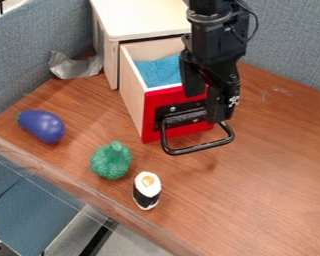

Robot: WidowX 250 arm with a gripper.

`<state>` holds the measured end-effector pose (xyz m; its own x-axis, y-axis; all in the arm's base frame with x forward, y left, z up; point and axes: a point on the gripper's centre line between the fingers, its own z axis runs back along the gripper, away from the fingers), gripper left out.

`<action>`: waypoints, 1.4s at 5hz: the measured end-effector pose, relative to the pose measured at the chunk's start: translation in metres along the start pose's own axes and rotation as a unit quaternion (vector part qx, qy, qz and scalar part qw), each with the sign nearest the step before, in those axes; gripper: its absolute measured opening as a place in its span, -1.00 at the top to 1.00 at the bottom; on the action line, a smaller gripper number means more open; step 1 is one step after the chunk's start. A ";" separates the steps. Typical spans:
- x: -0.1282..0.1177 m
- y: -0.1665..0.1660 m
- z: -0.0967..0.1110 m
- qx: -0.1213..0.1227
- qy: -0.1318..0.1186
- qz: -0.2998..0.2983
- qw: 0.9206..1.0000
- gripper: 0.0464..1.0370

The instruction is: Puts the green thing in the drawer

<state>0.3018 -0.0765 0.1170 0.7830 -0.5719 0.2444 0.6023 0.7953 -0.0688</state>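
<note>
1. Here, one black gripper, hanging over the right part of the drawer front and its handle; spread wide; contact cannot be made out.
2. One wooden drawer, red-fronted, standing out from its cabinet; blue lining inside, black loop handle in front.
3. One green thing, bumpy, with a stubby top; on the table, outside the drawer, ahead and to the view's left of the handle.
4. One sushi roll, black and white, upright near it.
5. One purple eggplant, lying farther left.
6. One crumpled grey piece, beside the cabinet.
</note>
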 end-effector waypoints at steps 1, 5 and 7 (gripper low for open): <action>-0.004 -0.001 -0.009 -0.008 0.014 0.007 1.000 -0.93; -0.076 -0.033 0.015 0.071 0.006 0.086 0.994 -0.93; -0.106 -0.016 0.005 0.107 0.030 0.121 0.986 -0.93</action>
<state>0.2089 -0.0274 0.0969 0.9116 -0.3658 0.1876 0.3551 0.9306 0.0888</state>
